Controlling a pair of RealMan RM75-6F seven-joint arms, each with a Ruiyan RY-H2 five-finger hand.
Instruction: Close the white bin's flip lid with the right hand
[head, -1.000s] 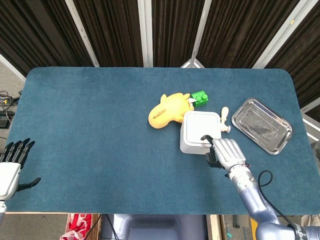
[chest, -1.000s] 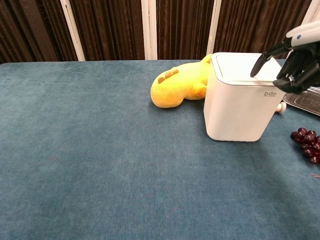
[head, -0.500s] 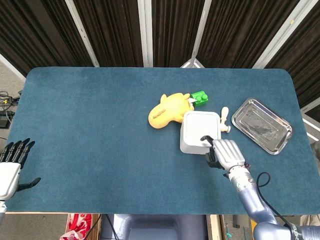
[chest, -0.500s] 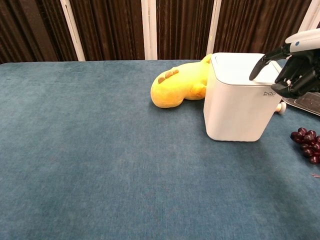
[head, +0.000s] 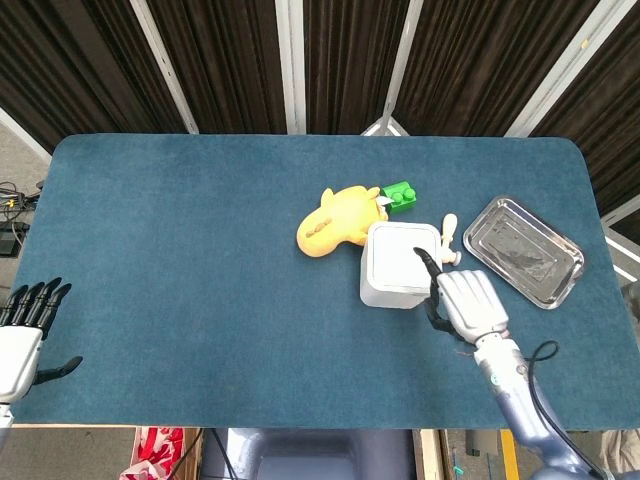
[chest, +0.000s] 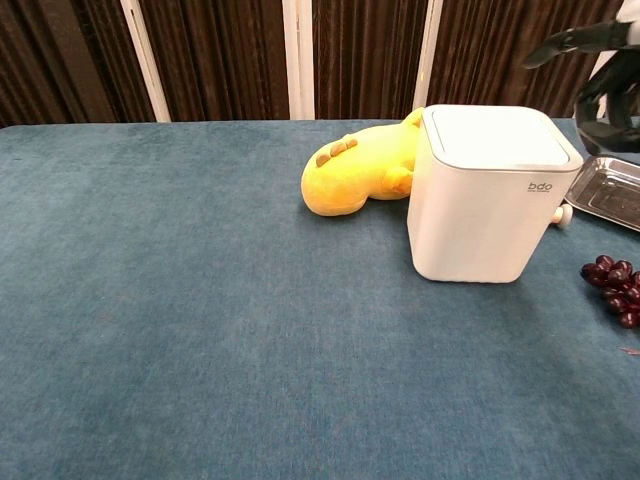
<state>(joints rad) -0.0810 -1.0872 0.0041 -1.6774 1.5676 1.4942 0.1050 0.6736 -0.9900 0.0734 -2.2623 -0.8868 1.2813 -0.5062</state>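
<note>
The white bin stands right of the table's middle, its flip lid lying flat and closed on top. My right hand hovers above and to the right of the bin, clear of the lid, fingers curled down with the index finger stretched toward the lid and nothing held. My left hand sits off the table's near left edge, fingers apart and empty.
A yellow plush toy lies against the bin's far left side, with a green block behind it. A metal tray lies to the right, a small wooden piece beside the bin, and dark grapes near right.
My right hand has lifted off the lid and drawn up and to the right. The lid stays flat. The left hand has not moved.
</note>
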